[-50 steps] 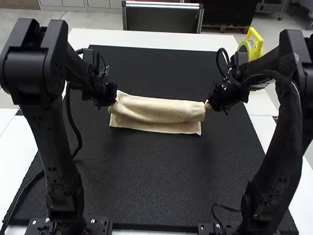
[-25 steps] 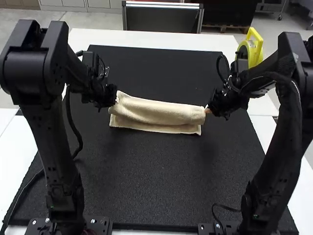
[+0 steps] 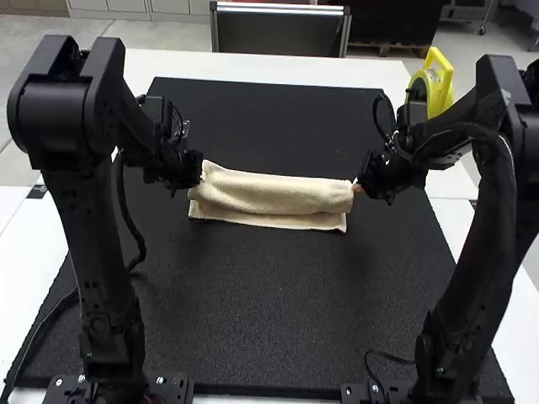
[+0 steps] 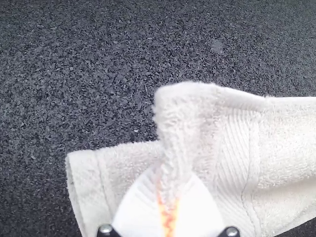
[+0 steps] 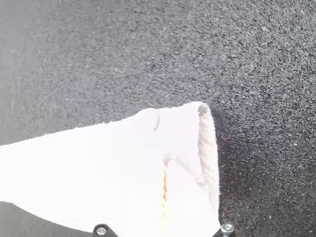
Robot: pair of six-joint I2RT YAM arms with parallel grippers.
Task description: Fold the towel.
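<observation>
With left end effector (image 3: 199, 177) and right end effector (image 3: 358, 188), pinching opposite ends of the folded towel (image 3: 269, 194) over the black mat (image 3: 278, 295)

Shown as a cream terry towel (image 3: 269, 192) with a ribbed band at its left end. Folded over into a long, rounded strip above a flat, protruding near-side layer. Lies crosswise near the middle of the bench (image 3: 278, 311).

The desk (image 3: 253, 69) is seen whole from above and behind the left arm (image 3: 88, 219) and right arm (image 3: 476, 244), facing forward and down. From the wrists, opposite ends of the towel (image 3: 269, 194), shared with the high view, are viewed downward, close up.
</observation>
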